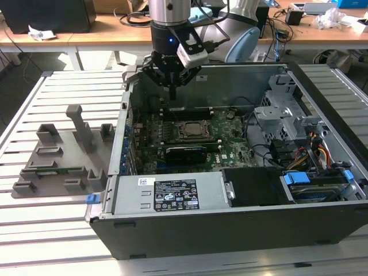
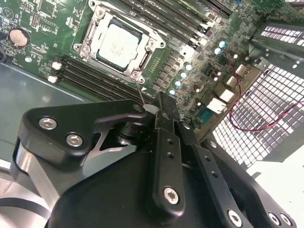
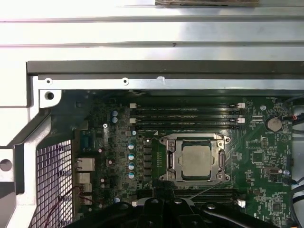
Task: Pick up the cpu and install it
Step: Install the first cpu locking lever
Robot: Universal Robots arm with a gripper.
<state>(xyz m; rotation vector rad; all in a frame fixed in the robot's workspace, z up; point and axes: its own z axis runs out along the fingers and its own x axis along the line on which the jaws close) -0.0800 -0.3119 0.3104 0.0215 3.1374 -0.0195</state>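
The cpu [image 2: 118, 45], a silvery-grey square chip, lies flat inside the metal-framed socket [image 2: 90, 34] on the green motherboard; the first wrist view shows the cpu [image 3: 196, 160] there too. In the exterior view the socket [image 1: 192, 130] sits mid-board inside the open computer case [image 1: 241, 224]. My gripper [image 1: 171, 91] hangs above the case's rear part, higher than the board and just to the left of the socket. Its black fingers [image 2: 165, 111] are pressed together with nothing between them. The gripper is apart from the cpu.
A grey plastic fixture [image 1: 63, 158] with upright posts stands on the slatted table at the exterior view's left. Memory slots [image 3: 185, 114] flank the socket. A drive cage [image 1: 282, 109] and cables [image 1: 316, 152] fill the case's right side. The case's rear wall [image 1: 230, 80] rises close behind the gripper.
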